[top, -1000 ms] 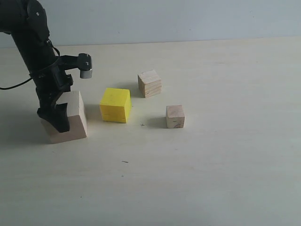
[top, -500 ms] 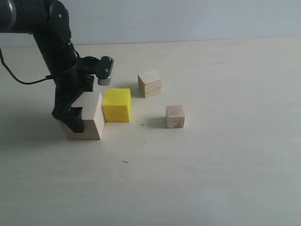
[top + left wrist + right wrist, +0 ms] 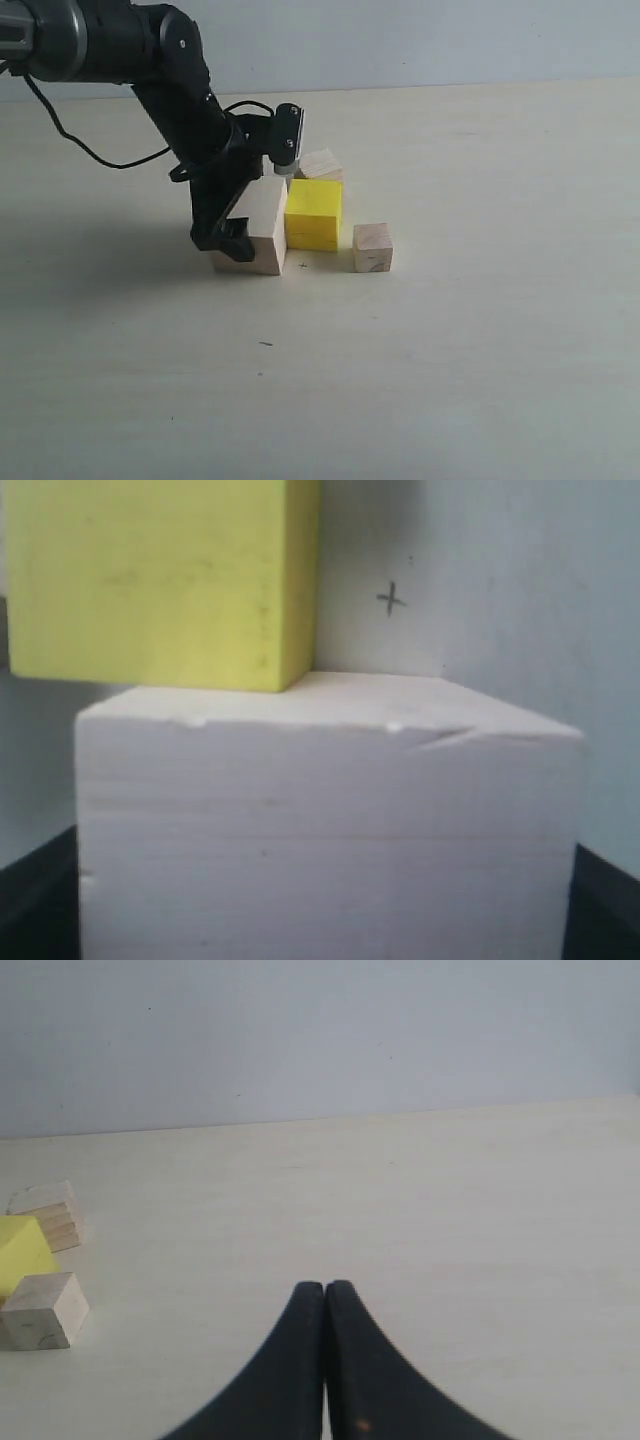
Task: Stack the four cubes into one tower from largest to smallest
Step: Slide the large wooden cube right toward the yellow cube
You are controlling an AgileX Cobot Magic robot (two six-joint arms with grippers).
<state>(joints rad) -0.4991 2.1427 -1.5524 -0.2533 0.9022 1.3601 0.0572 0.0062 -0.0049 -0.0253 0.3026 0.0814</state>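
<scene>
On the pale tabletop (image 3: pixel 450 350), left of centre in the exterior view: one large pale wood cube (image 3: pixel 262 225), pinched between the fingers of my left gripper (image 3: pixel 238 228). The dark fingers showed at both lower corners of my left wrist view, one either side of the block (image 3: pixel 330 830).

- Orientation: equal-sided, so no long axis. It sat level, its top face flat and its grain lines running horizontally across the face nearest my wrist camera. I could not tell whether its base touched the table.
- Neighbour, right side: a medium bright yellow cube (image 3: pixel 314 215), upright and hard against the large cube's far face. From the wrist, one of its corners (image 3: pixel 150 575) met the large cube's far edge.
- Behind the yellow cube: a small pale wood cube (image 3: pixel 322 165), partly hidden, touching or just beside it.
- Right of the yellow cube: a second small pale wood cube (image 3: pixel 372 248), near it but apart.
- Surface: a matt cream top, with a small pencilled cross (image 3: pixel 303 266) just in front of the yellow cube.
- Room: a plain pale grey wall (image 3: pixel 450 40) behind the table.
- My right gripper (image 3: pixel 325 1360): fingers pressed together, empty, high over bare table, well apart from the cubes.
</scene>
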